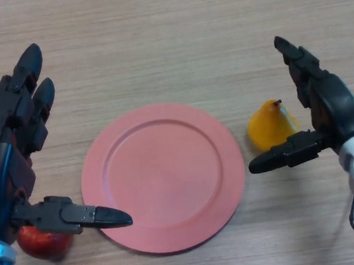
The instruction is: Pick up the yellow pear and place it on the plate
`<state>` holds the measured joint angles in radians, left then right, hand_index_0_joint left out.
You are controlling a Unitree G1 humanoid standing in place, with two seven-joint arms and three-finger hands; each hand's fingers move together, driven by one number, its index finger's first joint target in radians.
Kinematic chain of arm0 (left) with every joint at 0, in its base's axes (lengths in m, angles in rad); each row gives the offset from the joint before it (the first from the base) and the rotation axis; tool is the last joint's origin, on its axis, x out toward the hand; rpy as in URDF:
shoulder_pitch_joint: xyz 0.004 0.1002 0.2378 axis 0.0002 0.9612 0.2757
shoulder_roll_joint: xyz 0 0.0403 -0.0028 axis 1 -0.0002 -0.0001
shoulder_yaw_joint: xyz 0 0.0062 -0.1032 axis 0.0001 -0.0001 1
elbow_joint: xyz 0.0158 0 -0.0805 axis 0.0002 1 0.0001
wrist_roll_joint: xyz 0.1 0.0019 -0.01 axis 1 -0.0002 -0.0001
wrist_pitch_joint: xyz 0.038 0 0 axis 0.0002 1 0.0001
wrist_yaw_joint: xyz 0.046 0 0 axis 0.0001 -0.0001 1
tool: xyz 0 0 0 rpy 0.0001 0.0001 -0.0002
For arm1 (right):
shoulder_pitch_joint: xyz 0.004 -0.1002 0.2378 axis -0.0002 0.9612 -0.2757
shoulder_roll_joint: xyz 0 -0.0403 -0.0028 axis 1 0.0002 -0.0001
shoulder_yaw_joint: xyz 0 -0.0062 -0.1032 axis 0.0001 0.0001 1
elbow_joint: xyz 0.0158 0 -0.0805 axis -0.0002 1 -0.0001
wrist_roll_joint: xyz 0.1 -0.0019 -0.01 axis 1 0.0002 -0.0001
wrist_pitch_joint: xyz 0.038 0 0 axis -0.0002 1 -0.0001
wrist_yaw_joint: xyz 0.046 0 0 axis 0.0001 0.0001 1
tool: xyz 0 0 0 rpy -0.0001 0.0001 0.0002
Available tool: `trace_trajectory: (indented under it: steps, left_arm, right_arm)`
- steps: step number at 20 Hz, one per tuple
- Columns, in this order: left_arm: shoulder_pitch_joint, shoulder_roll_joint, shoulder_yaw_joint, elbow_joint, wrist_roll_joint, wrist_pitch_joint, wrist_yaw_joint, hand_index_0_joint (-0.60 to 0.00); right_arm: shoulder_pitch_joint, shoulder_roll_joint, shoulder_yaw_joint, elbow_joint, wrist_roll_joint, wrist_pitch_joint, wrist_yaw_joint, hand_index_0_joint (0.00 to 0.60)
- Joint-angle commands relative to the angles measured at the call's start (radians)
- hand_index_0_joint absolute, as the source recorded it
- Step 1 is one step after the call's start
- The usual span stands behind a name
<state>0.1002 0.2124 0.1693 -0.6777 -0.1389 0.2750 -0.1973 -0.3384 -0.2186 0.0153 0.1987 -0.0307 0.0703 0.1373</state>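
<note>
A yellow pear (270, 125) stands on the wooden table just right of a pink plate (162, 178). My right hand (324, 102) is open beside the pear on its right, the thumb reaching in front of it and the fingers raised behind it, not closed on it. My left hand (15, 142) is open at the plate's left, its thumb lying over the plate's lower left rim. The plate holds nothing.
A red apple (45, 240) lies on the table under my left hand, at the plate's lower left, partly hidden by the thumb. The wooden table (168, 39) stretches bare behind the plate.
</note>
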Motion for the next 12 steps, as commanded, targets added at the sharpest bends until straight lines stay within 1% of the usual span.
trace_trajectory:
  steps: [1, 2, 6, 9, 11, 12]
  left_arm:
    - [-0.033, 0.021, 0.036, -0.031, -0.013, -0.177, 0.043, 0.000]
    - [-0.037, 0.022, 0.027, -0.024, -0.005, -0.180, 0.044, 0.000]
    - [-0.042, 0.022, 0.021, -0.004, -0.010, -0.185, 0.050, 0.000]
    - [-0.038, 0.023, 0.027, 0.005, -0.005, -0.198, 0.051, 0.000]
    - [-0.036, 0.025, 0.037, 0.008, -0.013, -0.200, 0.048, 0.000]
    - [-0.036, 0.025, 0.039, 0.009, -0.013, -0.201, 0.048, 0.000]
  right_arm:
    - [-0.098, -0.018, -0.026, 0.042, -0.028, -0.208, -0.033, 0.000]
    - [-0.118, -0.020, -0.036, 0.088, -0.019, -0.221, -0.021, 0.000]
    - [-0.198, -0.034, -0.047, 0.294, -0.024, -0.320, -0.032, 0.000]
    - [-0.235, -0.035, -0.041, 0.415, -0.041, -0.369, -0.044, 0.000]
    - [-0.259, -0.028, -0.033, 0.485, -0.060, -0.392, -0.059, 0.000]
    - [-0.262, -0.027, -0.032, 0.494, -0.064, -0.396, -0.060, 0.100]
